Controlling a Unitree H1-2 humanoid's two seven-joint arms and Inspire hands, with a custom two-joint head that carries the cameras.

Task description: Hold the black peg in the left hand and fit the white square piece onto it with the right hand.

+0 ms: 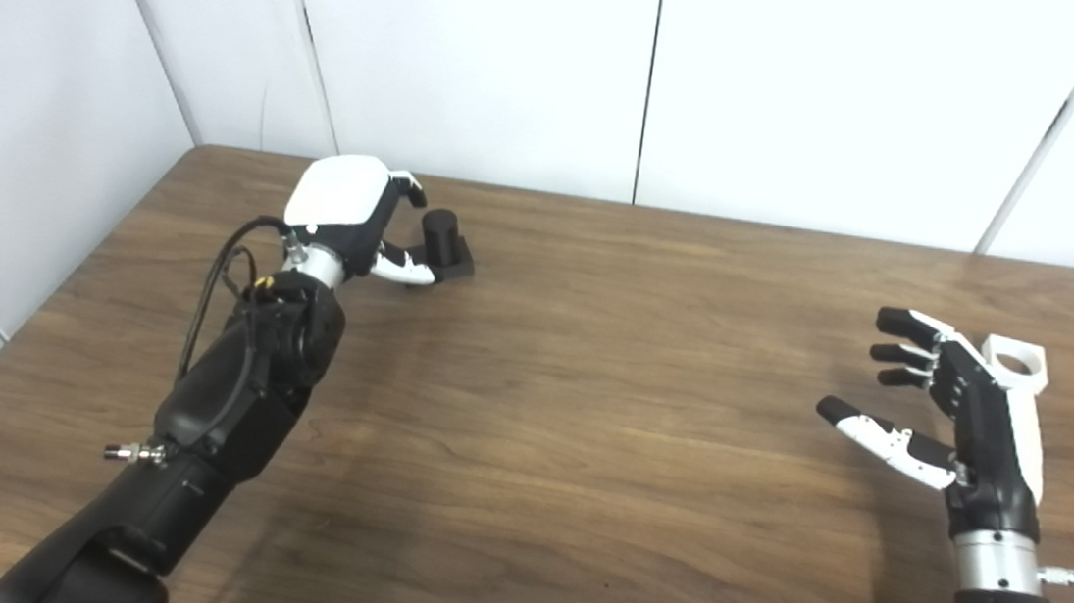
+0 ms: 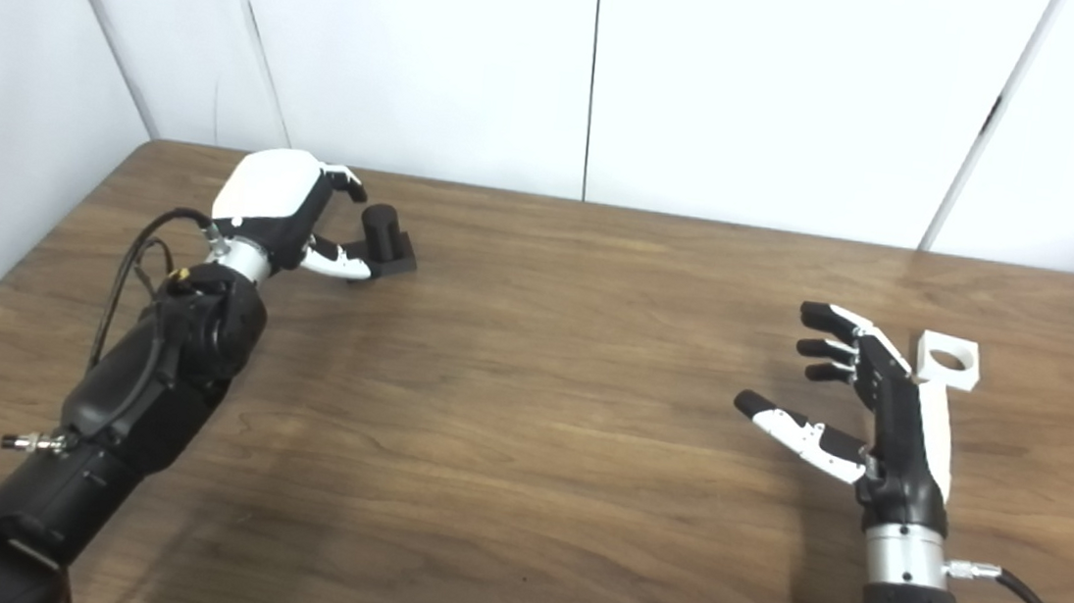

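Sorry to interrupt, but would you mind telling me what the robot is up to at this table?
It is starting a peg-fitting job. The left hand is at the far left of the wooden table, fingers curled just short of the black peg, which sits on the table. The right hand is open, beside the white square piece, not holding it.

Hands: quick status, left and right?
Left hand: open, fingers just short of the black peg, not gripping.
Right hand: open, empty, white square piece behind it.

It looks like a lab test corner: a bare wooden table (image 1: 584,424) enclosed by plain white wall panels (image 1: 813,92).
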